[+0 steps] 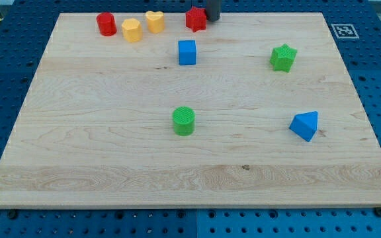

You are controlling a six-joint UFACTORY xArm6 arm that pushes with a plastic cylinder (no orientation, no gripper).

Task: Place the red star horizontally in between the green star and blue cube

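The red star [195, 18] lies near the view's top edge of the wooden board, just right of centre. My tip [213, 18] stands right next to it, on its right side, touching or nearly touching. The blue cube [187, 52] sits a little below the red star. The green star [283, 57] lies to the view's right of the blue cube, at about the same height, with a wide gap between them.
A red cylinder [106, 24], a yellow hexagonal block [131, 30] and a yellow heart [154, 21] line the top left. A green cylinder [184, 121] sits mid-board. A blue triangular block [305, 125] lies at the lower right. The board's edge [190, 201] meets blue pegboard.
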